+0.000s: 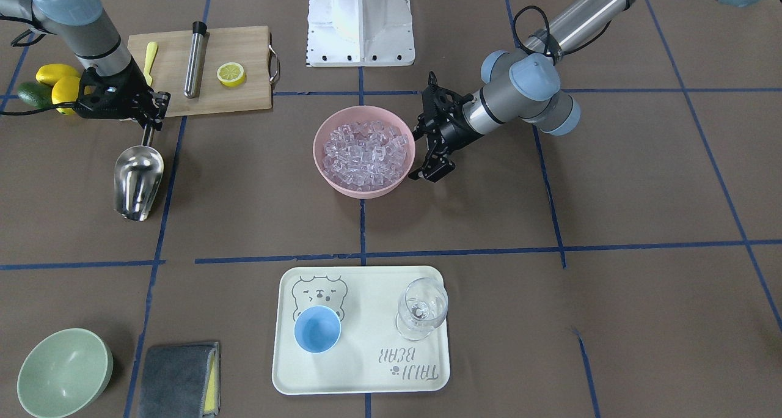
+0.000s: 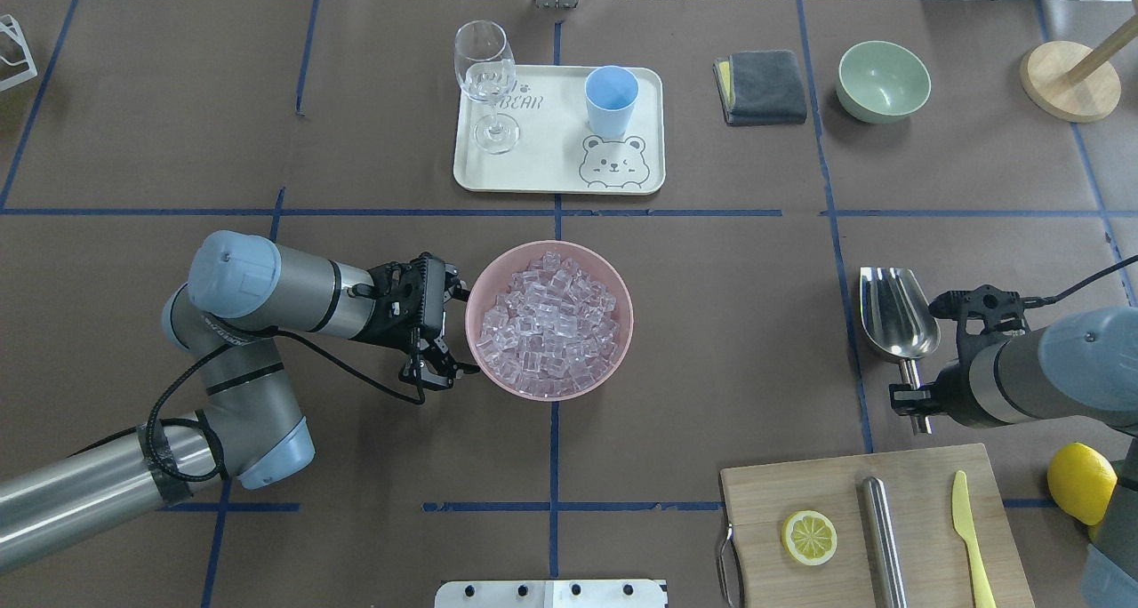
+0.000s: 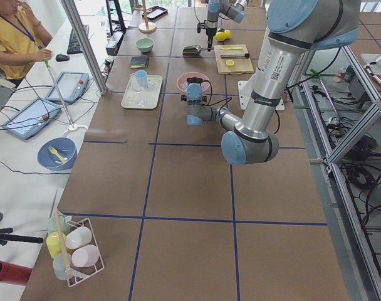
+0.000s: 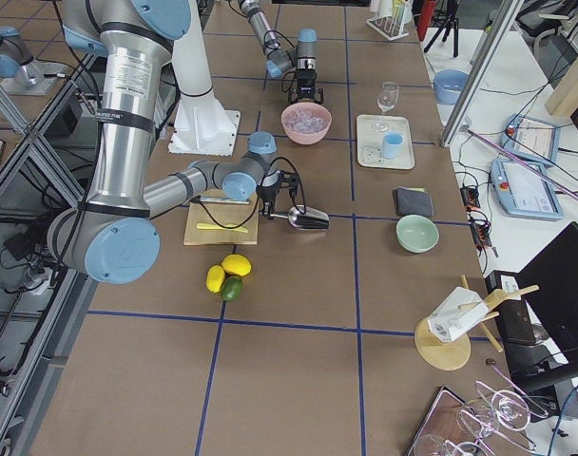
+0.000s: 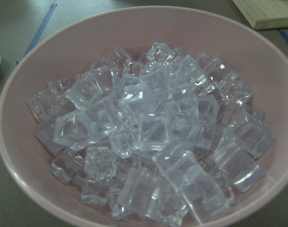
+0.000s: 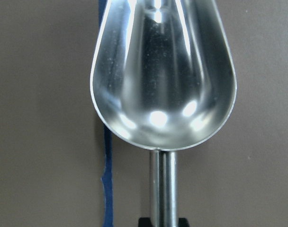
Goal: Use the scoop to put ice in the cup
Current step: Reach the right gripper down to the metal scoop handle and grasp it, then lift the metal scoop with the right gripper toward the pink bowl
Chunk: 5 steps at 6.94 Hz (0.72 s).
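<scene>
The scoop (image 1: 138, 179) is shiny steel and lies low over the table, trough up, on the robot's right; it also shows in the overhead view (image 2: 896, 313) and the right wrist view (image 6: 163, 80). My right gripper (image 1: 148, 128) is shut on its thin handle. The ice (image 1: 365, 150) fills a pink bowl (image 1: 366, 190) at the table's middle and fills the left wrist view (image 5: 148, 132). My left gripper (image 2: 462, 331) is open and empty, its fingers spread right beside the bowl's rim. The light-blue cup (image 1: 317, 327) stands upright and empty on a cream tray (image 1: 366, 369).
A clear stemmed glass (image 1: 421, 311) shares the tray. A pale green bowl (image 1: 64, 372) and a grey cloth (image 1: 178, 380) sit beyond the scoop. Behind the right gripper are a cutting board (image 1: 244, 94) with a steel cylinder (image 1: 196, 58) and lemon half (image 1: 231, 74), and lemons (image 1: 58, 79).
</scene>
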{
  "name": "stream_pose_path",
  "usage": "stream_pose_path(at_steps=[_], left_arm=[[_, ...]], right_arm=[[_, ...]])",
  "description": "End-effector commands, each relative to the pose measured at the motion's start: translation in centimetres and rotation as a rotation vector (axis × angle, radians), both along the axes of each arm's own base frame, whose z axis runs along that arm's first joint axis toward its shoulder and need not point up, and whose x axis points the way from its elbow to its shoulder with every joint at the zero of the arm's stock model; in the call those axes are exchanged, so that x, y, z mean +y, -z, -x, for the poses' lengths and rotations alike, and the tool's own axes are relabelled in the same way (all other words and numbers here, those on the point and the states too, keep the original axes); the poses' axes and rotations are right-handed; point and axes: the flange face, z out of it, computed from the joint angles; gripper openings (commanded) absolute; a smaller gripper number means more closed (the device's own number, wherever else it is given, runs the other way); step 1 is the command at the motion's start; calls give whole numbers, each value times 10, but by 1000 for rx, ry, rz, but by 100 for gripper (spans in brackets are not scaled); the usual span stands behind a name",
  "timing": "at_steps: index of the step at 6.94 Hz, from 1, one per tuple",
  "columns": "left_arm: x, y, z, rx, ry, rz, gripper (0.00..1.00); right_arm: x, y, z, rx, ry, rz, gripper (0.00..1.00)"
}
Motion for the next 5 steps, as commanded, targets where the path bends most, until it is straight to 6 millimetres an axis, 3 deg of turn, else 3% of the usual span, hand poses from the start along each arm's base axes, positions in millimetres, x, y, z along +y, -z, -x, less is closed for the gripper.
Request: stream_pose_path(at_steps=[1, 3, 5], left_arm=[[0, 1, 0, 2, 0, -1, 100], [0, 0, 0, 0, 0, 0, 100], [0, -1, 0, -1, 0, -1, 100]], right_arm=[[-6, 7, -3, -10, 6, -24, 0], [-8, 12, -8, -14, 5, -39, 0], [-17, 18, -19, 1, 148, -182, 0]])
